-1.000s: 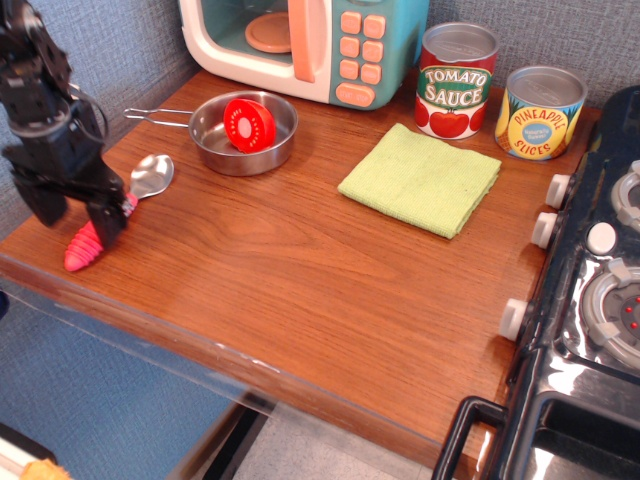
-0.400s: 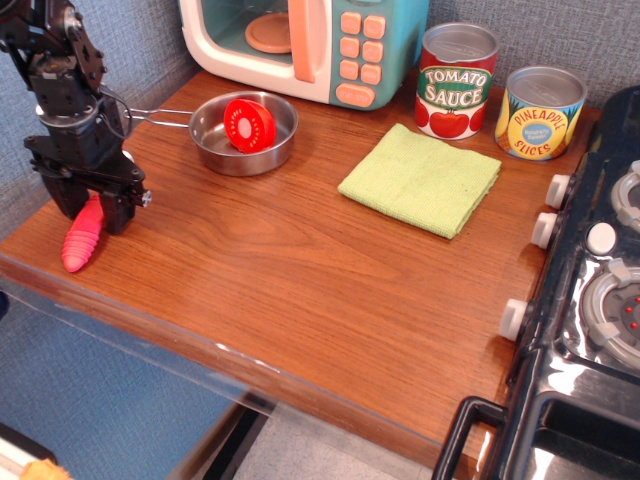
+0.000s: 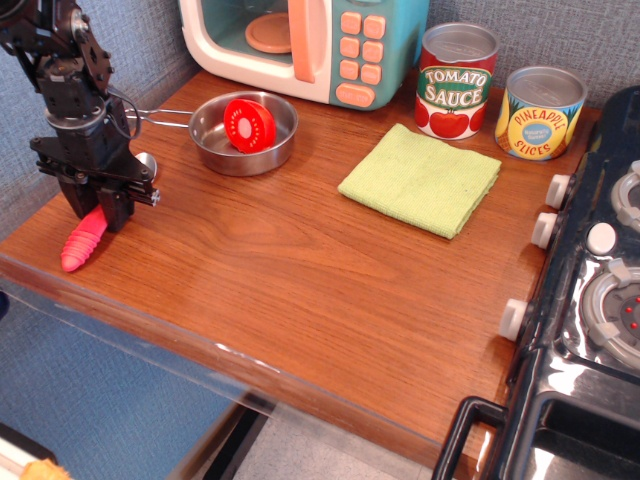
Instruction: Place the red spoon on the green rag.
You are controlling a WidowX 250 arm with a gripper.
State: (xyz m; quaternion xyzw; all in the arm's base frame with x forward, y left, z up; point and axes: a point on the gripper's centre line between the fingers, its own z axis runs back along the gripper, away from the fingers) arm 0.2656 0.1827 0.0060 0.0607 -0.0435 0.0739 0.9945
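Note:
The red spoon (image 3: 82, 243) lies on the wooden counter at the far left. Its pinkish-red ribbed handle points toward the front edge, and a sliver of its silver bowl (image 3: 146, 160) shows behind the arm. My gripper (image 3: 97, 212) reaches straight down over the upper part of the handle. One black finger stands on each side, closed against it, and the spoon still rests on the counter. The green rag (image 3: 421, 179) lies flat far to the right, in front of the cans, with nothing on it.
A metal pan (image 3: 243, 135) holding a red disc (image 3: 249, 124) stands just right of the arm, its wire handle toward me. A toy microwave (image 3: 300, 45) is behind it. Tomato sauce (image 3: 456, 80) and pineapple (image 3: 540, 112) cans stand behind the rag. A black stove (image 3: 600, 280) borders the right.
My gripper has moved from the handle's middle back toward the spoon's bowl and lowered around the handle. Its fingers have narrowed. The handle has shifted slightly.

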